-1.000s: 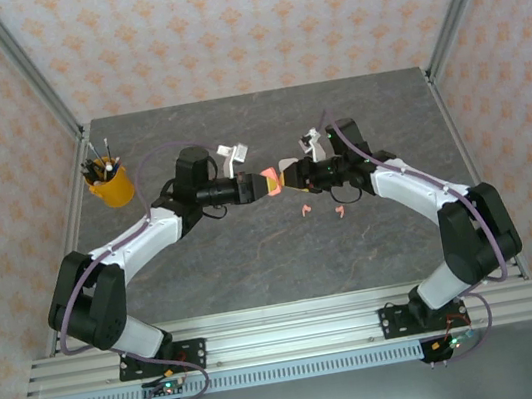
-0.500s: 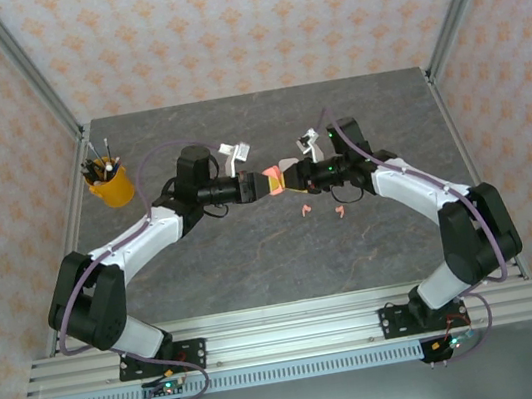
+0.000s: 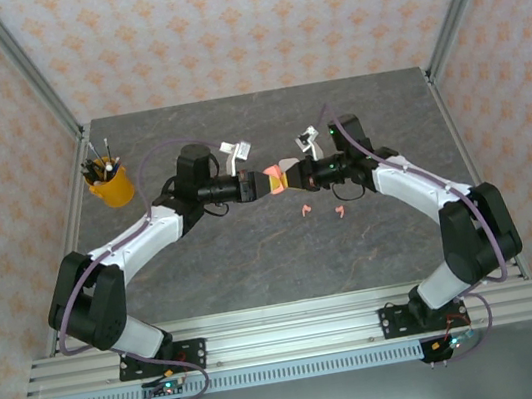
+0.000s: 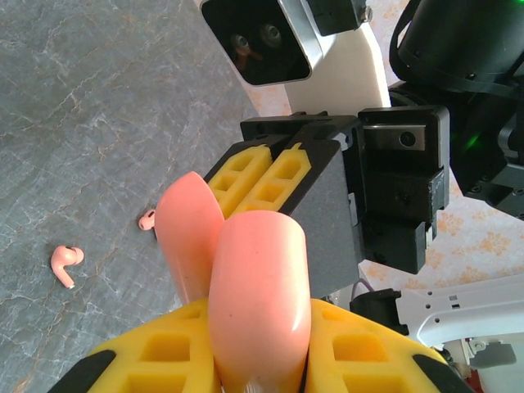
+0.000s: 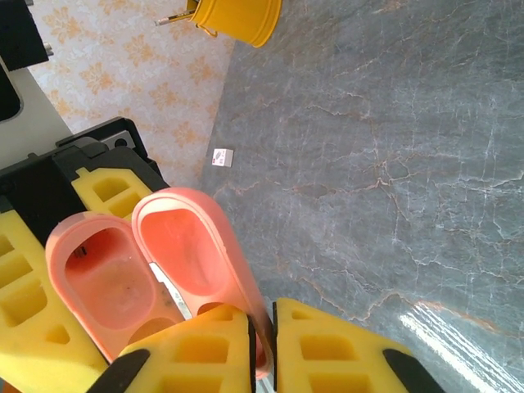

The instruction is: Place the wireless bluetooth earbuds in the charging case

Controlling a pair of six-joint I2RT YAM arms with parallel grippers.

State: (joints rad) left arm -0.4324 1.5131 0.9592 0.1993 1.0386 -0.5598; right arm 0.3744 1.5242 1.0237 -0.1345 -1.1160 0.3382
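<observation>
One charging case point(image 3: 276, 177) on my screen: coral-pink, hinged open, held above the table point(image 3: 257, 272) between both arms. The left gripper point(image 4: 260, 354) was clamped tight on one half. The right gripper point(image 5: 263, 344) was pinched on the rim of the other half, its fingers almost together. I couldn't tell which half was the lid.

I counted two earbuds, both coral-pink, loose on the table: one point(image 3: 303, 212) just nearside of the case, the other point(image 3: 341, 211) beside it to the right, the two apart. One yellow cup point(image 3: 109, 187) of pens stood far left, well apart.
</observation>
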